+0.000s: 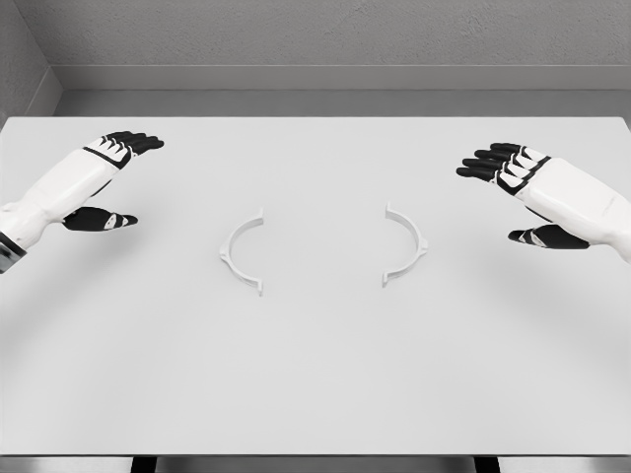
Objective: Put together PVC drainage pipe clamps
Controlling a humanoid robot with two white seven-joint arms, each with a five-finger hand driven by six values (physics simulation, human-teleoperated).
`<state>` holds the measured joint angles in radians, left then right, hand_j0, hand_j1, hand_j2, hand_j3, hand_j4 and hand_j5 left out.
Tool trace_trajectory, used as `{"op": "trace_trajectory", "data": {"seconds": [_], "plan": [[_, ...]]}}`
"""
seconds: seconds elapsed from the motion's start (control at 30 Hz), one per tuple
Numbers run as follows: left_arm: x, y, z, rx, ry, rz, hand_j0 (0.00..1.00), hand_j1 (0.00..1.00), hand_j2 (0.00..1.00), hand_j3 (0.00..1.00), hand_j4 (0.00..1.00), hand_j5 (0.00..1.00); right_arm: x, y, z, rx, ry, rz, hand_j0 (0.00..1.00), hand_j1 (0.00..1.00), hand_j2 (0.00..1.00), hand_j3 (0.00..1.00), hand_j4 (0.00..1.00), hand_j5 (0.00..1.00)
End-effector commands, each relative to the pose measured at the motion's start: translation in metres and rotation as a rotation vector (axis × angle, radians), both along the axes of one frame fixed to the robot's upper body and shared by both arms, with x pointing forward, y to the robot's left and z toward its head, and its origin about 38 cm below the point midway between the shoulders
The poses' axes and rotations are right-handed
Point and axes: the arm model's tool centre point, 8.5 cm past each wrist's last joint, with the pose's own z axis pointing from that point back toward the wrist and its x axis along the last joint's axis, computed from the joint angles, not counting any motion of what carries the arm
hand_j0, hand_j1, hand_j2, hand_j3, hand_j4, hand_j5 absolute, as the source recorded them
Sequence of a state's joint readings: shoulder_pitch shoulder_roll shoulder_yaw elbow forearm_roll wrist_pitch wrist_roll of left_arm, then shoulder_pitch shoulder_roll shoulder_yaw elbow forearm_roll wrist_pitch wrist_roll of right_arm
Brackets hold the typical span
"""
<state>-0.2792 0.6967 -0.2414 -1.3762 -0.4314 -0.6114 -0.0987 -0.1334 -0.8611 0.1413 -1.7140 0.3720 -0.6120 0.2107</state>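
Nothing joined yet, I'd say: left clamp half (242, 253) and right clamp half (406, 245) lie apart mid-surface (315, 384), curves facing. My left hand (110, 177) and right hand (515, 187) hover outside them, fingers extended, holding nothing. Grasping and mating remain.

Left hand (110, 168) and right hand (521, 182) hover apart, fingers extended and relaxed, thumbs below, holding nothing.

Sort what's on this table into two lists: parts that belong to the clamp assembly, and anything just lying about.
For the job:
- left clamp half, lying flat on the white table
- right clamp half, apart from the first, open sides facing
- left hand and right hand, both open and empty

Lying about:
- nothing else visible
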Motion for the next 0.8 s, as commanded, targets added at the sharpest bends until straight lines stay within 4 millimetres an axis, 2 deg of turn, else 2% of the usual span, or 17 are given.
{"op": "trace_trajectory", "data": {"seconds": [0.0, 0.1, 0.17, 0.2, 0.3, 0.33, 0.37, 0.4, 0.47, 0.6, 0.67, 0.77], "plan": [[0.000, -0.003, 0.002, -0.016, -0.004, -0.006, 1.00, 1.00, 1.00, 1.00, 1.00, 1.00, 0.001, -0.003, 0.000, 0.003, 0.004, -0.009, 1.00, 1.00, 1.00, 1.00, 1.00, 1.00], [0.000, -0.003, 0.002, -0.016, -0.004, -0.006, 1.00, 1.00, 1.00, 1.00, 1.00, 1.00, 0.001, -0.003, 0.000, 0.003, 0.004, -0.009, 1.00, 1.00, 1.00, 1.00, 1.00, 1.00], [-0.001, -0.007, -0.001, -0.021, 0.000, -0.014, 1.00, 1.00, 1.00, 1.00, 1.00, 1.00, 0.007, -0.007, -0.008, -0.030, 0.002, -0.036, 1.00, 1.00, 1.00, 1.00, 1.00, 1.00], [-0.001, -0.014, -0.006, -0.027, 0.010, -0.026, 1.00, 1.00, 1.00, 1.00, 1.00, 1.00, 0.013, -0.002, -0.003, -0.060, -0.034, -0.034, 1.00, 1.00, 1.00, 1.00, 1.00, 1.00], [-0.002, -0.029, -0.013, -0.035, 0.025, -0.061, 1.00, 1.00, 1.00, 1.00, 1.00, 1.00, 0.035, 0.028, -0.011, -0.118, -0.079, -0.009, 1.00, 1.00, 1.00, 1.00, 1.00, 1.00], [-0.003, -0.032, -0.015, -0.031, 0.028, -0.069, 1.00, 1.00, 1.00, 1.00, 1.00, 1.00, 0.035, 0.034, -0.015, -0.117, -0.072, 0.004, 1.00, 1.00, 1.00, 1.00, 1.00, 1.00], [-0.003, -0.045, -0.021, -0.043, 0.037, -0.091, 1.00, 1.00, 1.00, 1.00, 1.00, 1.00, 0.036, 0.042, -0.022, -0.122, -0.057, 0.025, 1.00, 1.00, 1.00, 1.00, 1.00, 1.00], [-0.004, -0.051, -0.025, -0.038, 0.047, -0.108, 1.00, 1.00, 1.00, 1.00, 1.00, 1.00, 0.043, 0.051, -0.023, -0.134, -0.048, 0.049, 1.00, 1.00, 1.00, 1.00, 1.00, 1.00], [-0.004, -0.051, -0.026, -0.040, 0.050, -0.109, 1.00, 1.00, 1.00, 1.00, 1.00, 1.00, 0.048, 0.063, -0.035, -0.140, -0.020, 0.074, 1.00, 1.00, 1.00, 1.00, 1.00, 1.00], [-0.006, -0.055, -0.024, -0.037, 0.045, -0.120, 1.00, 1.00, 1.00, 1.00, 1.00, 1.00, 0.050, 0.071, -0.056, -0.169, 0.014, 0.065, 1.00, 1.00, 1.00, 1.00, 1.00, 1.00], [-0.006, -0.055, -0.025, -0.035, 0.043, -0.120, 1.00, 1.00, 1.00, 1.00, 1.00, 1.00, 0.051, 0.069, -0.061, -0.176, 0.026, 0.060, 1.00, 1.00, 1.00, 1.00, 1.00, 1.00], [-0.007, -0.069, -0.033, -0.041, 0.060, -0.148, 1.00, 1.00, 1.00, 1.00, 1.00, 1.00, 0.053, 0.064, -0.067, -0.180, 0.045, 0.045, 1.00, 1.00, 1.00, 1.00, 1.00, 1.00]]}}
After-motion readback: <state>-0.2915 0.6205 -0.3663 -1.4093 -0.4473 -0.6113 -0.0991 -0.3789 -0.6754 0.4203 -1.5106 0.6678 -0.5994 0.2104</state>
